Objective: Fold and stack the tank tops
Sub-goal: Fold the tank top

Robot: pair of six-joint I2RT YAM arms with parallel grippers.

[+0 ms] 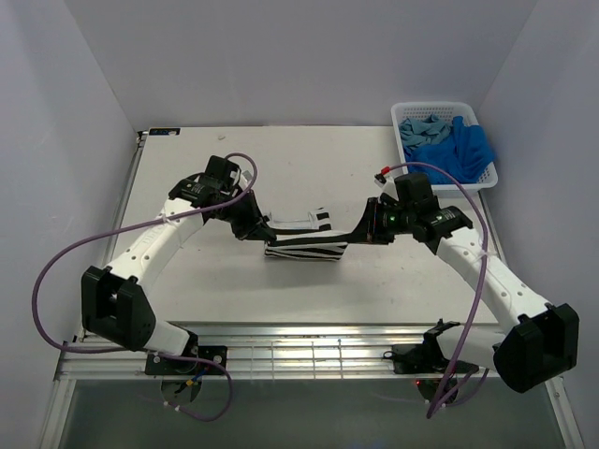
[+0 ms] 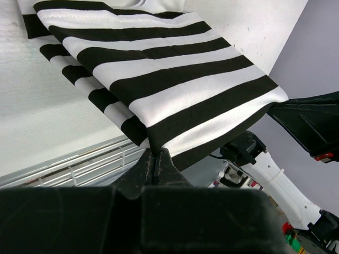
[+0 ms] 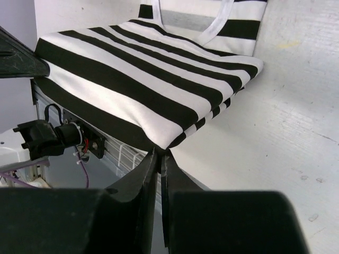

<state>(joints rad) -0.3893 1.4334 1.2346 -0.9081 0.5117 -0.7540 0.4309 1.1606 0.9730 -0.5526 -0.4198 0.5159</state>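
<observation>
The black-and-white striped tank top [image 1: 304,245] lies mid-table, its near part lifted between both arms and its straps [image 1: 298,223] resting on the table behind. My left gripper [image 1: 265,238] is shut on the left corner of its folded edge [image 2: 153,145]. My right gripper [image 1: 352,239] is shut on the right corner [image 3: 164,148]. In both wrist views the striped cloth [image 2: 159,69] stretches away from the pinched corner [image 3: 143,79]. A bright blue tank top [image 1: 468,148] and a teal-blue one [image 1: 421,131] lie bunched in the white basket [image 1: 487,180].
The white lattice basket stands at the back right corner of the table. A metal grille [image 1: 309,355] runs along the near edge between the arm bases. Purple cables [image 1: 56,271] loop beside both arms. White walls close in the table on three sides.
</observation>
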